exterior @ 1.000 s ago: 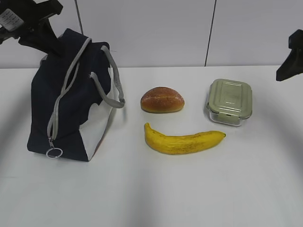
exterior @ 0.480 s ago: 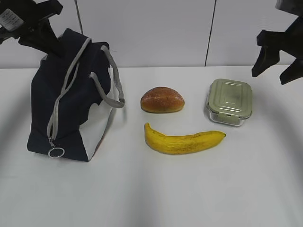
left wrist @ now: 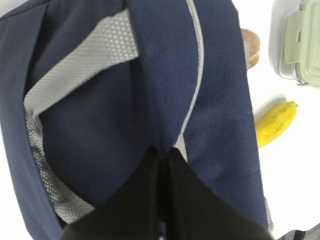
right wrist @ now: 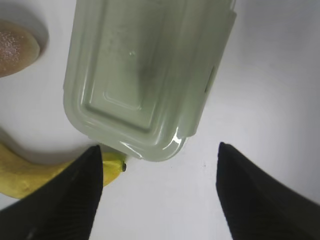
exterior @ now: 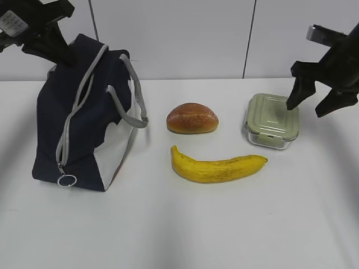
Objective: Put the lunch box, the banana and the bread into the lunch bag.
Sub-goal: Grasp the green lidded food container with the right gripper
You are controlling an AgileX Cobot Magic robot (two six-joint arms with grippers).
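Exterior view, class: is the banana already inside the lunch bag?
No, the banana lies on the white table in front of the bread, apart from the lunch bag.

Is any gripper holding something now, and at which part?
The left gripper is shut on the lunch bag, pinching the fabric at its top. The right gripper is open and holds nothing.

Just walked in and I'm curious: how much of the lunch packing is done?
Nothing is packed yet. The lunch box, bread and banana all sit on the table. The left gripper pinches the lunch bag top; the right gripper hovers open above the lunch box.
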